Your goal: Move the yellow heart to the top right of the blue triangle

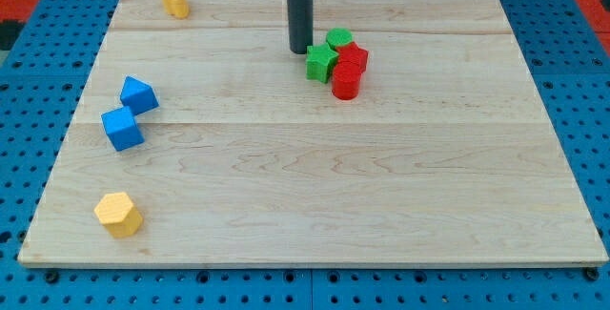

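Note:
The yellow heart (174, 1) lies near the board's top left corner. The blue triangle (139, 94) lies at the view's left, well below the heart, and touches a blue cube (122, 129) just below it. My tip (300, 51) rests on the board at the top centre, far to the right of both. It stands just left of a green star (321, 62).
A tight cluster sits right of my tip: the green star, a green block (339, 39), a red block (353, 58) and a red cylinder (345, 81). A yellow hexagon-like block (118, 215) lies at the bottom left. The wooden board (315, 205) sits on a blue perforated table.

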You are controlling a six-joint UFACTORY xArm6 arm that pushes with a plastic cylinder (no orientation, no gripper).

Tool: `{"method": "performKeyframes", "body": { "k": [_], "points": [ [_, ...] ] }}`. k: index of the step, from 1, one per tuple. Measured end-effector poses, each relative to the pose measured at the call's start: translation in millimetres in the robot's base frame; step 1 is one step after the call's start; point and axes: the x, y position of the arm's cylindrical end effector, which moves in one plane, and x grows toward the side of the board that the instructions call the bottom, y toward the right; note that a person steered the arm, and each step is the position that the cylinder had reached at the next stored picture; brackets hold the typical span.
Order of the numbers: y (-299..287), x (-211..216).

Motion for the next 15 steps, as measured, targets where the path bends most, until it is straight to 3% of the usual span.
{"method": "performKeyframes", "body": {
  "k": [2,6,8,15],
  "points": [
    [-41.7,-41.8],
    [-55.6,-79.7],
    [-73.6,-120.0],
    [-189.5,-113.0]
  ]
}}
